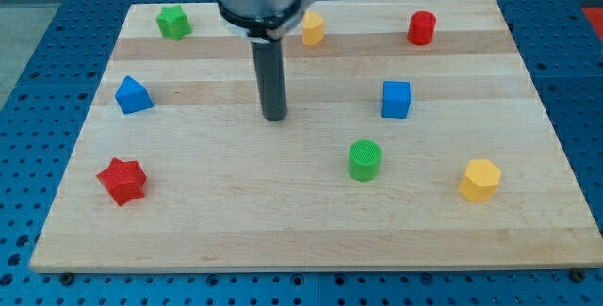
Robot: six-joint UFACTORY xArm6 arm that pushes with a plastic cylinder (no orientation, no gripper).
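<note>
My tip (274, 116) rests on the wooden board (283, 221) a little left of its middle and touches no block. The green cylinder (365, 160) lies to its lower right and is the nearest block. A blue cube (396, 99) stands further right, level with the tip. The yellow block (313, 29) sits near the view's top, just right of the rod. Off to the left stands a blue triangular block (132, 95).
A green star-shaped block (173, 22) sits at the top left, a red cylinder (421, 28) at the top right, a red star-shaped block (122, 180) at the lower left, a yellow hexagonal block (480, 179) at the lower right. A blue perforated table (38, 80) surrounds the board.
</note>
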